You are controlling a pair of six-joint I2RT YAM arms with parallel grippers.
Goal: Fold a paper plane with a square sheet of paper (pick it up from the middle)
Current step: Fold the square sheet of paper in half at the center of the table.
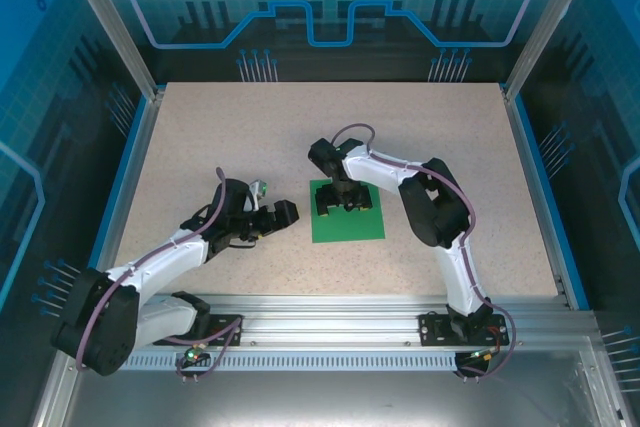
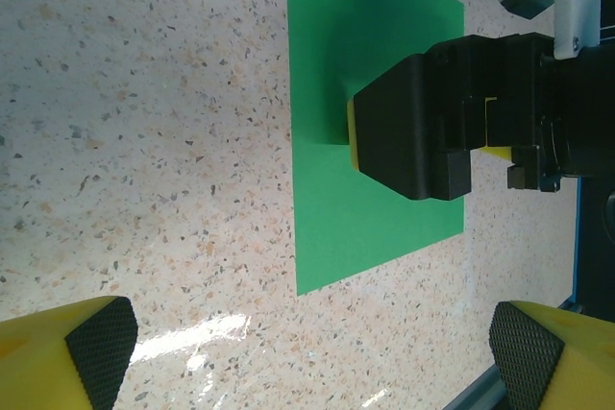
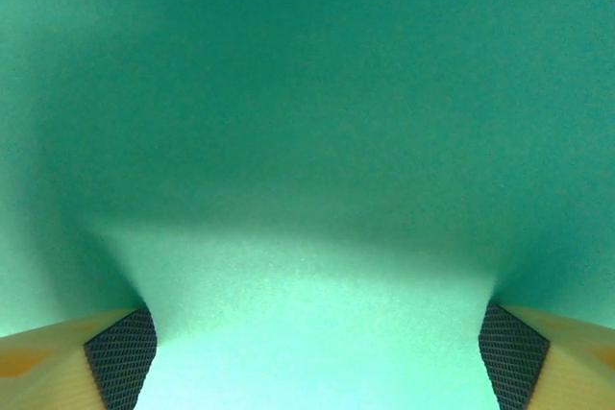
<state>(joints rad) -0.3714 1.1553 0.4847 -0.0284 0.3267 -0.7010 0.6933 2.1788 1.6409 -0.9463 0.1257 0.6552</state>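
The square sheet of paper is bright green and lies flat and unfolded on the speckled table, just right of centre. My right gripper points straight down onto the middle of the sheet. Its jaws are open wide, and its fingertips rest on or just above the green surface. In the left wrist view the sheet lies ahead with the right gripper on it. My left gripper hovers low just left of the sheet. It is open with nothing between its fingers.
The speckled tabletop has a blue rim on the left and right sides. An aluminium rail runs along the near edge, and frame posts stand at the back corners. Bare table surrounds the sheet.
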